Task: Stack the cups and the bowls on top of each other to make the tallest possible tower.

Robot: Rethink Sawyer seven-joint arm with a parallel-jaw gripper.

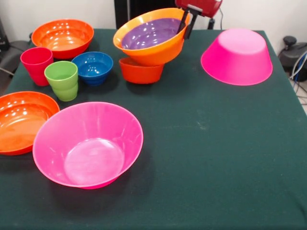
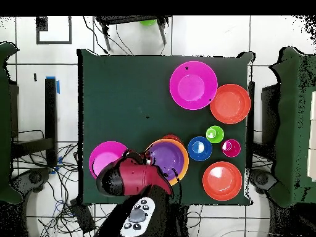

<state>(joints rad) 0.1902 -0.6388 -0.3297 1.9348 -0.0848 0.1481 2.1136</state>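
Clearly the claw [image 1: 186, 24] is clamped on the tilted orange bowl's [image 1: 158, 51] rim, purple bowl [image 1: 151, 32] nested inside.

I see a desk [image 1: 211, 158] with a dark green cloth on it. The floor [image 2: 203, 37] around it has white tiles with dark lines. Black wires [image 2: 58, 185] lie in a messy heap on the floor by one side of the desk. A strip of blue tape [image 2: 57, 85] sticks to the floor near it. More cables [image 1: 298, 67] hang past the desk's edge.
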